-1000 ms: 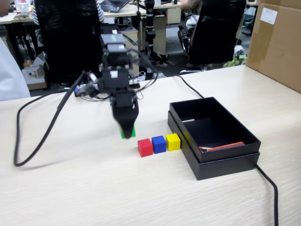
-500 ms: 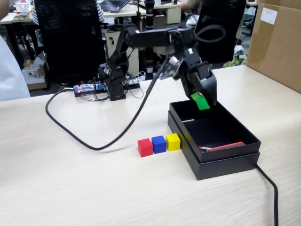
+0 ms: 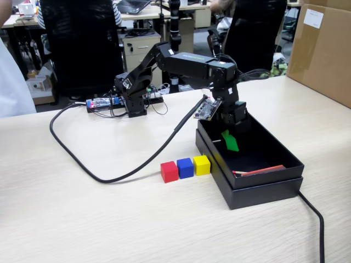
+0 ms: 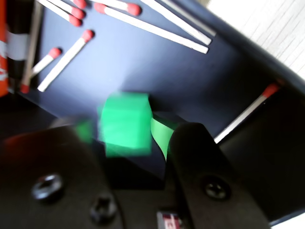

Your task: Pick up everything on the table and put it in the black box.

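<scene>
My gripper [image 3: 230,141] reaches down inside the black box [image 3: 249,186], and the green cube shows there in the fixed view. In the wrist view the green cube [image 4: 125,124] is blurred between the green-padded jaws of the gripper [image 4: 122,132], just above the box floor [image 4: 143,62]. A small gap separates it from the left pad, so the jaws stand open around it. The red cube [image 3: 169,171], blue cube [image 3: 185,167] and yellow cube [image 3: 201,165] sit in a row on the table [image 3: 109,219], just left of the box.
Several matches [image 4: 62,59] lie on the box floor. A brown cardboard box [image 3: 323,49] stands at the far right. A black cable [image 3: 88,164] loops over the table from the arm base [image 3: 131,98]; another cable [image 3: 312,219] runs behind the box to the front edge.
The arm carried the green cube from the table left of the row over to the box, then lowered into it. The jaws have parted and the cube is now blurred.
</scene>
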